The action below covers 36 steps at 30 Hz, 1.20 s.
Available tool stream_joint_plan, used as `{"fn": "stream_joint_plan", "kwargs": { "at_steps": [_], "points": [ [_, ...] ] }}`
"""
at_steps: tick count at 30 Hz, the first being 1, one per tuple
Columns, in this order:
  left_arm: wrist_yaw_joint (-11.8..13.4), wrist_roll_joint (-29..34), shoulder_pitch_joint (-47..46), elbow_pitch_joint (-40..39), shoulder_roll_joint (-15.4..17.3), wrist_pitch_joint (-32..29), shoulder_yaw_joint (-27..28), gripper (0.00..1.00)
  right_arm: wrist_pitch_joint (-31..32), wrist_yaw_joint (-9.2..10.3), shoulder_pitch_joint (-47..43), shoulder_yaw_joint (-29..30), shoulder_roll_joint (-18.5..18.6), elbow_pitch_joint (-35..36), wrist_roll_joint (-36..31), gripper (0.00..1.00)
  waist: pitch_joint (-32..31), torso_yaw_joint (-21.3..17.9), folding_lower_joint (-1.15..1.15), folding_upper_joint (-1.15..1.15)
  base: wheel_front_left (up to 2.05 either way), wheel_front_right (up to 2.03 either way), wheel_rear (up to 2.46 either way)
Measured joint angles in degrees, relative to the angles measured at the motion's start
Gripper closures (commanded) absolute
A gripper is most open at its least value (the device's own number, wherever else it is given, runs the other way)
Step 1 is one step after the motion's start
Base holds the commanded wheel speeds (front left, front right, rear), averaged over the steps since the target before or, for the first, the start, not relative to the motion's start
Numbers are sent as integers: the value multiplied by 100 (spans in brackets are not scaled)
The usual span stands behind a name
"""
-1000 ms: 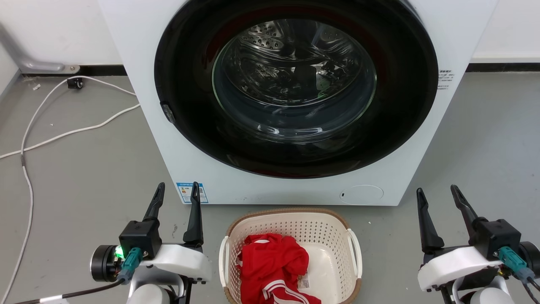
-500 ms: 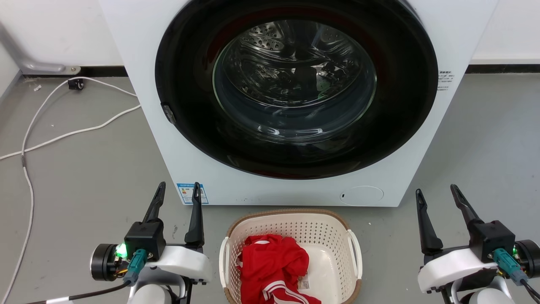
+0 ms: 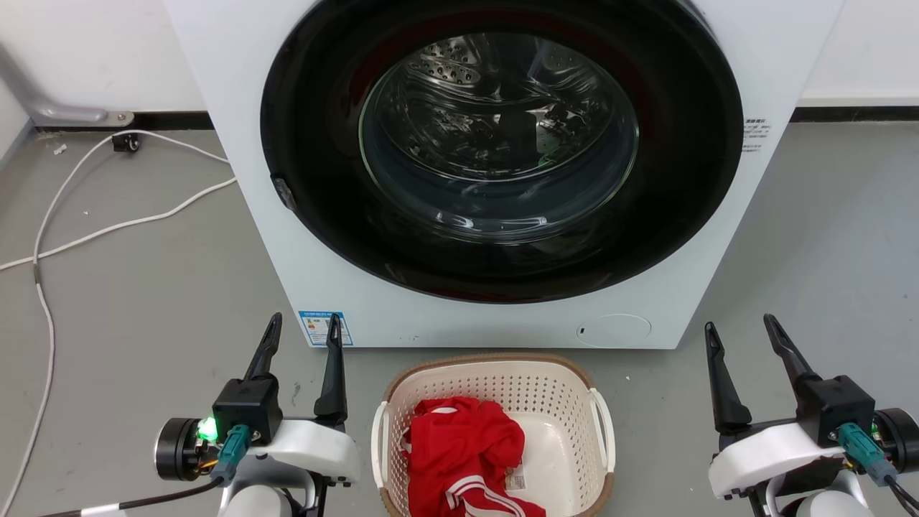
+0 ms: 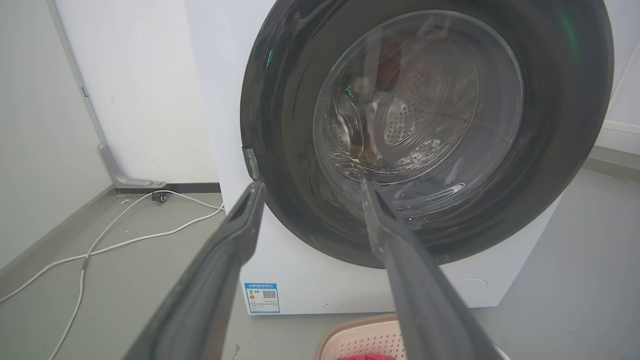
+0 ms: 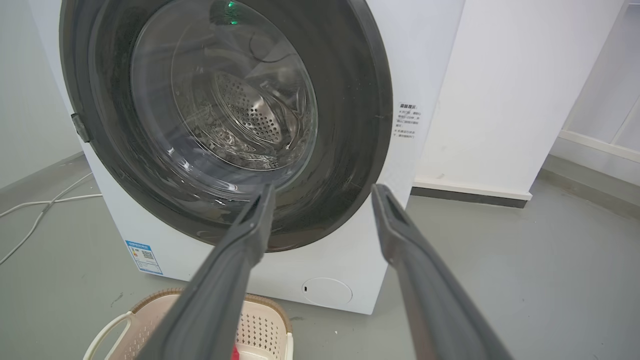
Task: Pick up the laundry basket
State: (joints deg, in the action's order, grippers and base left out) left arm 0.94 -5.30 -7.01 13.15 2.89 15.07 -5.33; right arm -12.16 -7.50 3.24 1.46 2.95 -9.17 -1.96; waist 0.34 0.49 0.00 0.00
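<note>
The laundry basket (image 3: pixel 560 402) is cream with perforated walls, a brown woven-look rim and white side loop handles. It sits on the grey floor at the bottom centre of the head view, with a red garment (image 3: pixel 459 452) lying in it. A corner of the laundry basket (image 4: pixel 360 340) peeks in at the bottom of the left wrist view, and the laundry basket (image 5: pixel 260 327) shows low in the right wrist view too. My left gripper (image 3: pixel 303 327) is open to the basket's left. My right gripper (image 3: pixel 739 330) is open to its right. Both hold nothing and stand apart from the basket.
A white washing machine (image 3: pixel 502 330) with a round dark glass door (image 3: pixel 499 143) stands right behind the basket. White cables (image 3: pixel 108 230) trail over the floor at the left. Grey floor lies to either side of the machine, with white walls behind.
Nothing has visibly moved apart from a slight shift of the whole head view; both grippers stay open beside the basket.
</note>
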Motion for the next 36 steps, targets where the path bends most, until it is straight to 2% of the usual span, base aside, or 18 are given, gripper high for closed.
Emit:
{"fn": "stream_joint_plan", "kwargs": {
  "at_steps": [11, 19, 29, 36],
  "points": [
    [-44, 0, -149, 170, -1, 0, 22, 0, 2, 0, 59, -26, 0, -99, 110, 0, 385, -56, 0, 0, 0, 0, 0],
    [-145, -57, -620, 710, 73, 0, 146, 0, 89, 0, 559, -63, -1, -477, 247, 0, 1167, -121, 0, 0, 0, 0, 0],
    [-499, -485, -1905, 2409, 259, -49, 350, 0, 307, -1, 1803, -185, -4, -1816, 450, 0, 2465, -266, 1, 0, 0, 0, 0],
    [-708, -769, -2930, 3676, 412, -563, 324, 0, 498, -1, 2751, -425, -4, -2982, 692, 0, 3235, -384, 2, 0, 0, 0, 0]
  ]
}}
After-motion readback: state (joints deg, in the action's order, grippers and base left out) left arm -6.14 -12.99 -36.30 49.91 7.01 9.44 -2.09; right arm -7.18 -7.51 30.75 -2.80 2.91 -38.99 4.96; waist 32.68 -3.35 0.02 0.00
